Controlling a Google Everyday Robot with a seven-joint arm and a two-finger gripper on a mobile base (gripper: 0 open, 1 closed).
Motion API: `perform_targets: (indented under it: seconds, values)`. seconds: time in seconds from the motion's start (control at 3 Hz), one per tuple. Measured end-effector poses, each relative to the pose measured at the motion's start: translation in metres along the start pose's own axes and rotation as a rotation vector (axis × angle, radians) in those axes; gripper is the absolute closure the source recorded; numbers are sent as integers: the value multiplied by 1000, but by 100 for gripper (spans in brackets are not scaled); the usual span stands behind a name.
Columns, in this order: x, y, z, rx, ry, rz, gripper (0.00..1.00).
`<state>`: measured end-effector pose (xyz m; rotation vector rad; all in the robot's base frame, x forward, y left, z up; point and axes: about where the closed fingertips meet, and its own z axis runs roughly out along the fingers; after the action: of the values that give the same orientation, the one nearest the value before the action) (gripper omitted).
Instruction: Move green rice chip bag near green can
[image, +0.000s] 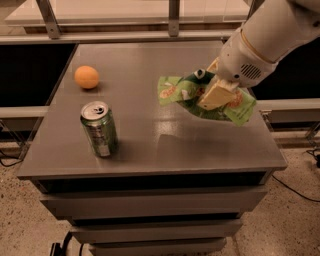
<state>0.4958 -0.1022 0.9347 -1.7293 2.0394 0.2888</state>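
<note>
The green rice chip bag (176, 91) is a crinkly light-green bag with a dark label. It hangs clear of the table top at the right, held in my gripper (209, 89). The gripper's pale fingers (216, 95) are shut on the bag's middle, with the white arm reaching in from the upper right. The green can (99, 129) stands upright near the front left of the table, well to the left of the bag. Its silver top and pull tab show.
A round orange fruit (87, 77) lies at the back left of the grey table (150, 150). Drawers sit under the table's front edge. A metal rail and shelf run behind the table.
</note>
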Motion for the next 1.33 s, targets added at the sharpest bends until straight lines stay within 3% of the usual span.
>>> perform_targets:
  seconds: [0.67,1.33]
  values:
    - [-42,-10,11,-1,-36,-69,100]
    - [-97,-8,43,-35,-64,-137,100]
